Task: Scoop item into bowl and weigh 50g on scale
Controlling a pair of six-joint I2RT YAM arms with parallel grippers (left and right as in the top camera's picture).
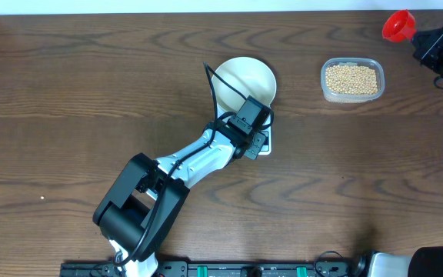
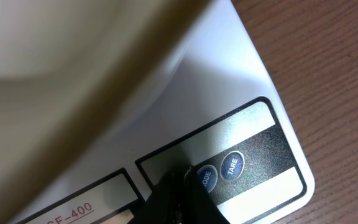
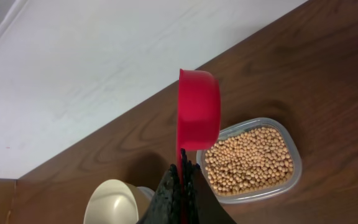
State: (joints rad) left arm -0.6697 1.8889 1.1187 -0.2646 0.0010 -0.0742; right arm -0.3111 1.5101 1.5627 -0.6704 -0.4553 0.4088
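Bowl [image 1: 244, 77] sits on the scale [image 2: 229, 74], centre of the overhead view, and looks empty. Your left gripper [image 2: 179, 182], jaws closed, touches beside the MODE button [image 2: 205, 176], probably switching the scale on. Your right gripper [image 3: 182, 179] clamps the red scoop [image 3: 199, 109]. Beans [image 1: 351, 78] lie in the tub [image 1: 324, 86], upper right. Scooping and weighing are left.

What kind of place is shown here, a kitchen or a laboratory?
Probably a robot test bench, not a kitchen: a wood-grain table, a robot arm mounted at its edge, a scale and a tub of beans.
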